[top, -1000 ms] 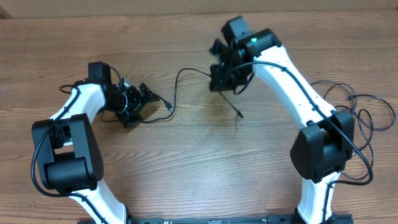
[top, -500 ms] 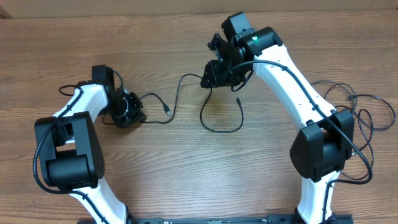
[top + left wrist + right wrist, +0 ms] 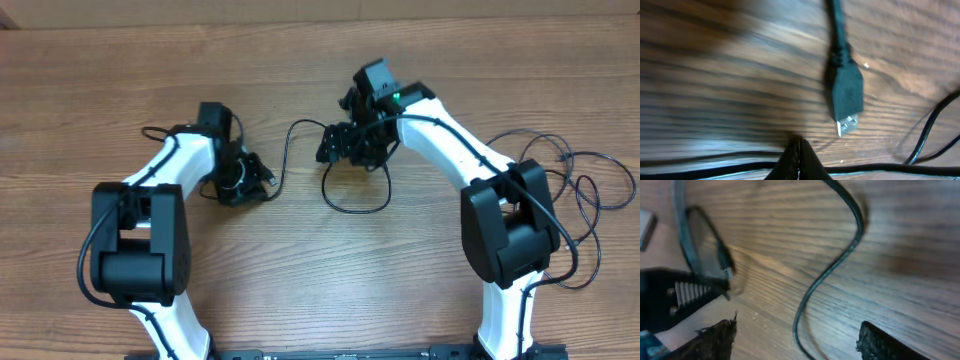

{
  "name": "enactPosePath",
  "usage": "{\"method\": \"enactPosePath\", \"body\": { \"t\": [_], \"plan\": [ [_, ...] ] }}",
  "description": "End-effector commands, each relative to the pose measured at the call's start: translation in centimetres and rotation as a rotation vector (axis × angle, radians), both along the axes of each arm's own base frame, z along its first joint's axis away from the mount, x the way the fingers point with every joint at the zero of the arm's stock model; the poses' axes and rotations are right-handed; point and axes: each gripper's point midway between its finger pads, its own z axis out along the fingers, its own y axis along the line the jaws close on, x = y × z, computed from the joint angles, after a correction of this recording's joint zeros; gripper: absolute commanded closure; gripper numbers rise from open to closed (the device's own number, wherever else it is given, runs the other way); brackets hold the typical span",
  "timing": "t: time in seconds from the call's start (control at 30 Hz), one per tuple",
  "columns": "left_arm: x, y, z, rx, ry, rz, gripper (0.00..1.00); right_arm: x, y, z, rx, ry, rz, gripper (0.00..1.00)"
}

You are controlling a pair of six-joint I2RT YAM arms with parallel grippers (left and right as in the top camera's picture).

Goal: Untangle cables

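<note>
The table (image 3: 300,290) is brown wood, and seen from overhead its grain runs left to right in long streaks of lighter and darker brown. Darker bands cross the table toward its far side, and paler, more even wood lies toward its near edge. Along the table's far edge a thin tan strip (image 3: 150,8) spans the whole width; what it is cannot be told. In the left wrist view the table's grain shows as fine parallel lines, blurred at the left, with 1 small pale speck (image 3: 866,65). In the right wrist view a pale sheen lies across the table.
</note>
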Motion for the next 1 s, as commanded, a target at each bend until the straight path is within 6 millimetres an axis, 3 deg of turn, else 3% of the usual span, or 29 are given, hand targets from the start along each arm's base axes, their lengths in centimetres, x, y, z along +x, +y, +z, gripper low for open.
{"method": "enactPosePath", "body": {
  "t": [0.0,0.17,0.37,0.63,0.77,0.97],
  "plan": [
    [-0.9,0.2,-1.4,0.059,0.026,-0.033,0.96,-1.3,0.9,-2.3,0.011,0.075,-0.093,0.18],
    [-1.0,-1.5,-0.7,-0.042,0.011,-0.081,0.96,-3.3,2.6,-4.9,0.036,0.106,-0.144,0.12],
    [-1.2,-2.3,-0.3,-0.099,0.007,-0.103,0.96,-5.6,6.3,-4.8,0.192,0.173,-0.120,0.11],
    [-1.6,-2.4,-0.2,-0.103,0.026,-0.104,0.96,-4.5,7.7,-4.7,0.251,0.140,-0.203,0.12],
    [-1.9,-3.5,0.4,-0.181,0.014,-0.147,0.96,-3.4,6.7,-6.2,0.149,0.061,-0.261,0.25],
    [-2.0,-4.2,1.0,-0.235,0.018,-0.147,0.96,-3.2,7.2,-6.0,0.159,0.040,-0.255,0.29]
  ]
}}
